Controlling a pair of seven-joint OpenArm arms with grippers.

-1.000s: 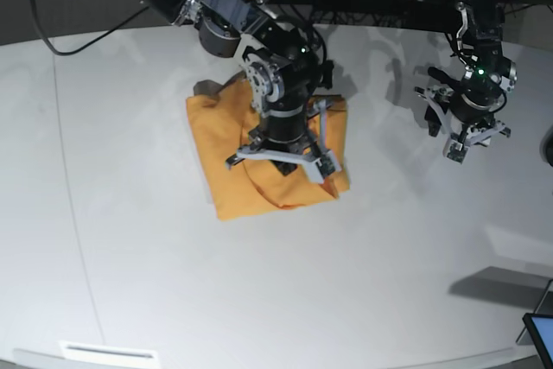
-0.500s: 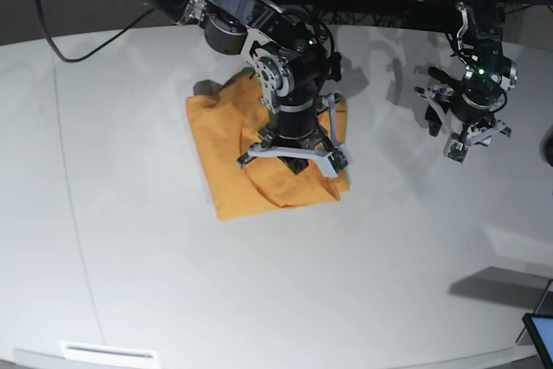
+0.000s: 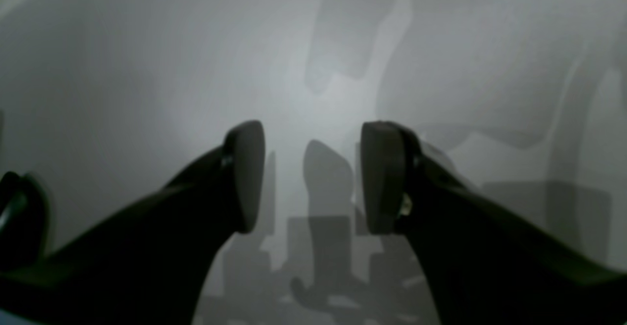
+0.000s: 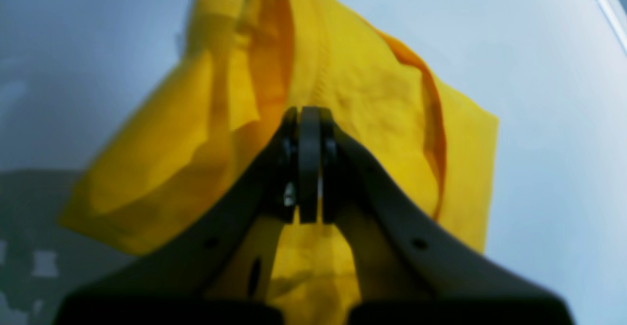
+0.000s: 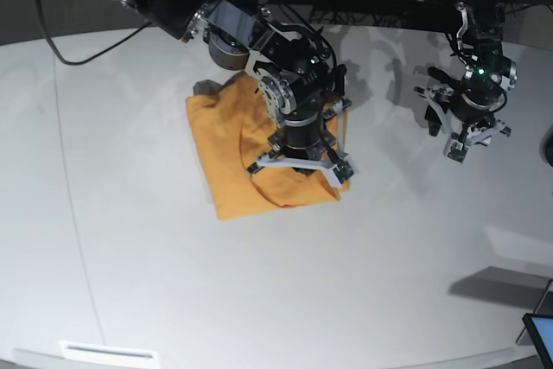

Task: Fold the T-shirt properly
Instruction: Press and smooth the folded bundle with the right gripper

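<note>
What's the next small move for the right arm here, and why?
Probably lift the right gripper clear of the T-shirt. Its jaws are shut with no cloth visibly pinched, and it sits over the folded shirt's near-right part, which already looks roughly rectangular. The left gripper is open over bare table, idle.

T-shirt [image 5: 226, 140]: orange-yellow, plain, folded into rough rectangle, rumpled layers, lying flat on white table [image 5: 259, 283], near its far edge.

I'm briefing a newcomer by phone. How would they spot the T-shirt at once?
Start from the white table. Near its back middle, under the right arm, lies the T-shirt, roughly folded. It is the only bright orange-yellow cloth there.
</note>
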